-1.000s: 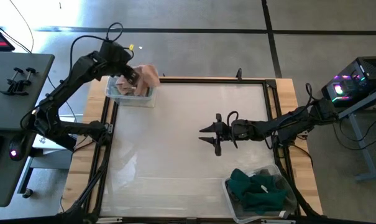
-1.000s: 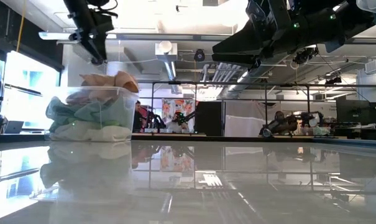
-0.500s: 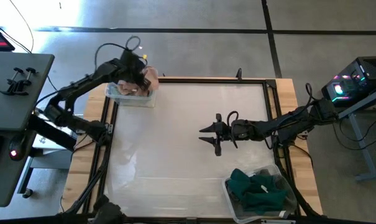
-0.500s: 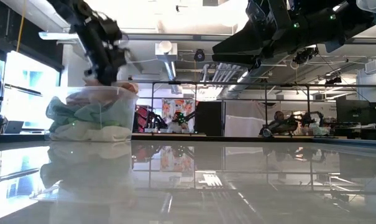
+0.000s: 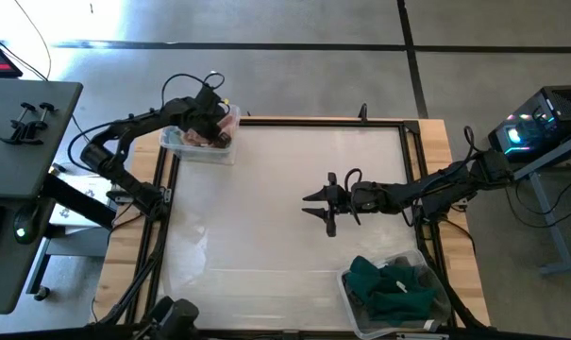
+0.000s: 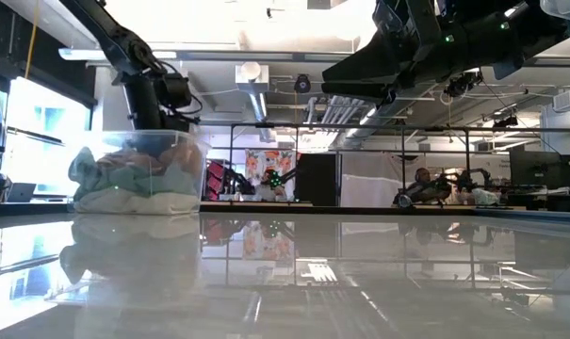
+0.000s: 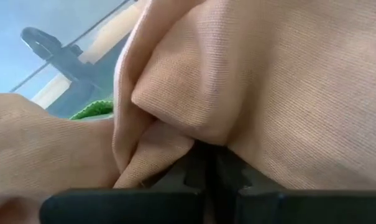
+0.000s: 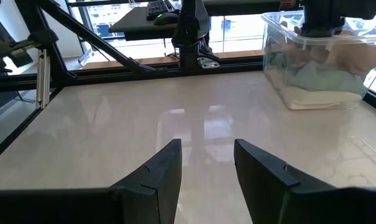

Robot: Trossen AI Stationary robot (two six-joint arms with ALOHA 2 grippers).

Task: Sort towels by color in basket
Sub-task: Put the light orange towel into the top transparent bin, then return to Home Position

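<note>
Table (image 5: pixel 285 227) — left gripper (image 5: pixel 212 130) clamps peach towel (image 7: pixel 268 93) in bin (image 6: pixel 138 174)

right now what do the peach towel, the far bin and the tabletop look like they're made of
Peach towel: soft woven cloth, matte; a fine ribbed weave shows and it folds in rounded creases.
Far bin: clear plastic, probably rigid; the towels inside show through its walls.
Tabletop: a smooth, glossy pale sheet; it mirrors the bin and the room in the low view. The exact material is unclear.

Peach towel (image 7: pixel 268 87) folds pinched in closed left gripper (image 7: pixel 203 168), green scrap (image 7: pixel 91 111) behind
</note>
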